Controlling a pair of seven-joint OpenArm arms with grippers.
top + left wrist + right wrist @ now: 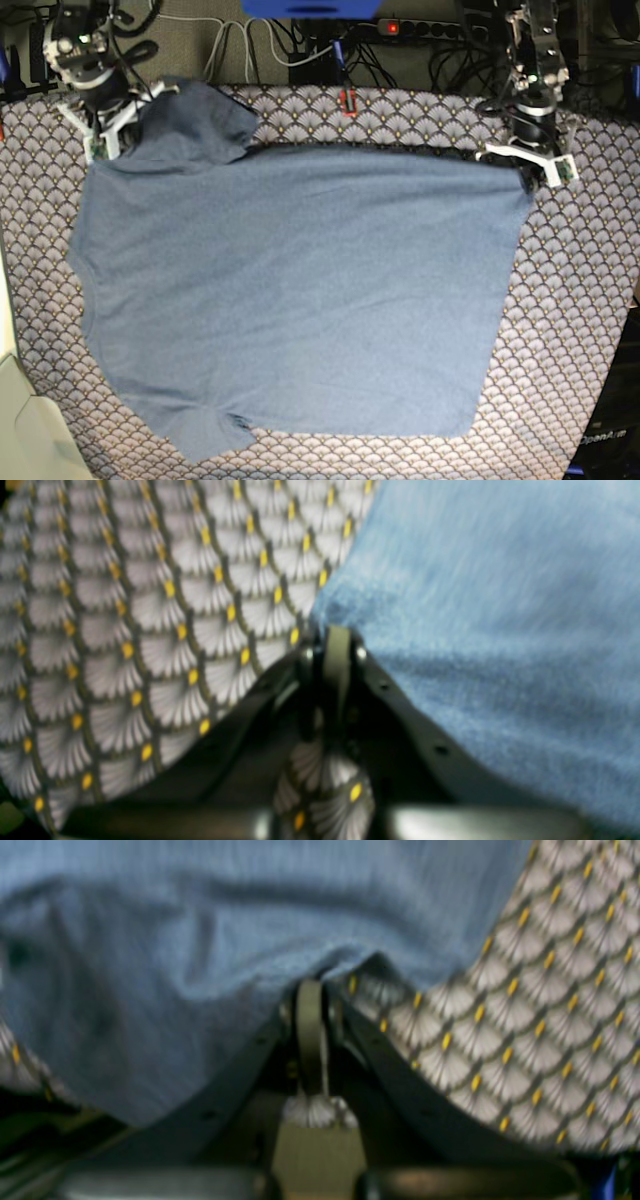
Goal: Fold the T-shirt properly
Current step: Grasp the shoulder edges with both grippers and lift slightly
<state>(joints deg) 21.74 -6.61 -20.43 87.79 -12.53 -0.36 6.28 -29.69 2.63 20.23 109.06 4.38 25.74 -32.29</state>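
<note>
A: Item one, the T-shirt (300,290). Where does it lie?

B: Spread plain side up over the scallop-patterned tablecloth (570,330) on the counter. It fills the middle of the base view. One sleeve is bunched at the far left, the other is crumpled at the near left edge.

A: Item two, your grippers.

B: My left gripper (527,175) sits at the shirt's far right corner. Its jaws are together, and in the wrist view the blue hem (330,615) meets the tips. My right gripper (105,140) is at the far left, by the bunched sleeve, jaws likewise closed with the cloth edge draped over the tips (310,985). Both wrist views are blurred, so I judge rather than see that cloth is pinched in each.

A: Item three, risks.

B: First, a shallow bite: only the very edge seems caught, so a lift could let a corner slip free. Second, the tablecloth shows right at both sets of tips; if it is pinched too, it would rise with the shirt. Third, uneven lifting would skew the fold, since the left side is already rumpled.

A: Item four, arm pose.

B: Both arms reach down from the far edge, wrists steep, grippers raised above the counter, well apart across the shirt's width.
</note>
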